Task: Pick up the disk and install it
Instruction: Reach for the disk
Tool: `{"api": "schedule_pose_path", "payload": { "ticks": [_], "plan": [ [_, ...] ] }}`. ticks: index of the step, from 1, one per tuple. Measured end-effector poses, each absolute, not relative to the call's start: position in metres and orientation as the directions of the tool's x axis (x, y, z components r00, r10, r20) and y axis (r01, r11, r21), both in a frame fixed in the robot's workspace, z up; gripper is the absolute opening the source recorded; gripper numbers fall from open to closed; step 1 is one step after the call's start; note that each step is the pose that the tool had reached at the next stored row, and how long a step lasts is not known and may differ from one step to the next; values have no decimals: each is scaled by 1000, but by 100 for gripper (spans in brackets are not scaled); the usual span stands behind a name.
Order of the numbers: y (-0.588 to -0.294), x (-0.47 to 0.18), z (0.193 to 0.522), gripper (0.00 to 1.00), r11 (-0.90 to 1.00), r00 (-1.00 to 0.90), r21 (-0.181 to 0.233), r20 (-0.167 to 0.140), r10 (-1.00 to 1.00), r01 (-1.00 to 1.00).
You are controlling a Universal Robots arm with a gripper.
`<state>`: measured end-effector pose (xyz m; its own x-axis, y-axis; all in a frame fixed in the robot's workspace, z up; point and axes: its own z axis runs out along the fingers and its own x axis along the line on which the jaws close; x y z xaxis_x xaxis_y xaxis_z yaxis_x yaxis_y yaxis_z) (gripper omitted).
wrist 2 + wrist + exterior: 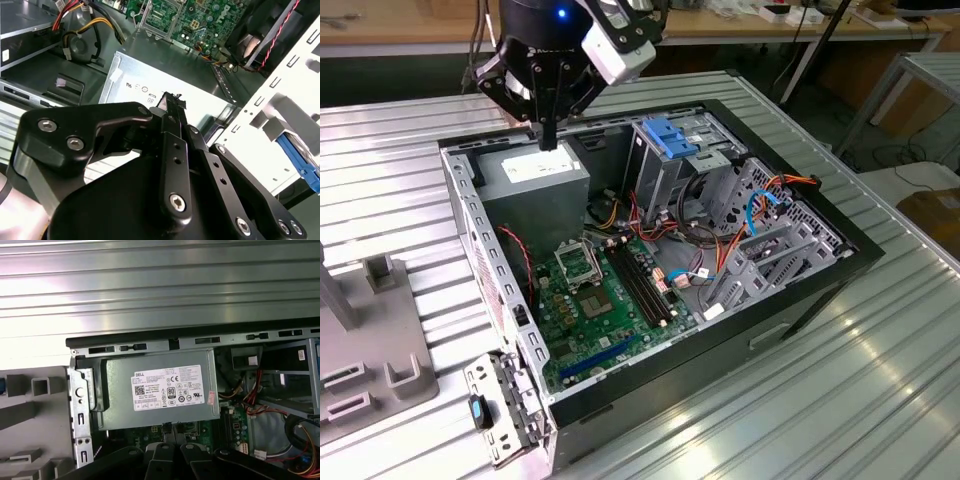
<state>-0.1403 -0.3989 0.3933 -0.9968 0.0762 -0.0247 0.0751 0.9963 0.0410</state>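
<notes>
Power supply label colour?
White label with black print on the grey power supply; clearest in first wrist view.

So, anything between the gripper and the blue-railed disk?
Yes. The gripper hangs over the grey labelled box inside the open computer case. The case's perforated metal wall stands between the gripper and the blue-railed grey disk outside.

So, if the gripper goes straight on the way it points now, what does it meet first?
Probably the grey power supply box, near its white label; the gripper points down at it, though the gap is unclear.
</notes>
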Motion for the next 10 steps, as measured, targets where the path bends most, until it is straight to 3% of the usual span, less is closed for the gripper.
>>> {"api": "schedule_pose_path", "payload": {
  "ticks": [10],
  "plan": [
    [-399, -145, 393, 11, 996, -997, 41, -25, 76, 75]
  ]
}}
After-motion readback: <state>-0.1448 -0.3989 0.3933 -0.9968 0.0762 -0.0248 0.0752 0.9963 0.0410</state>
